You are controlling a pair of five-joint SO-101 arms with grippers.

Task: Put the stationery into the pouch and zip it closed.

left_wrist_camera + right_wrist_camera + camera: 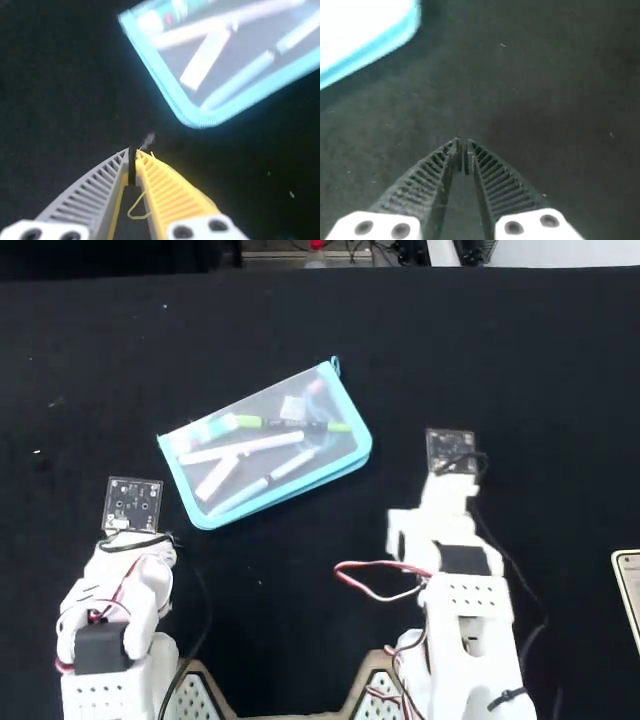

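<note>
Since the pouch (340, 410) ahead of both empty, pressed-together jaws looks soft, light and slippery, I'd pinch its stiffer blue rim (197, 121)

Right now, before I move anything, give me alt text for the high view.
A blue-edged clear pouch with pens inside lies slanted on the black table. The left arm and right arm sit at the near edge, one on each side of it, neither touching it.
</note>
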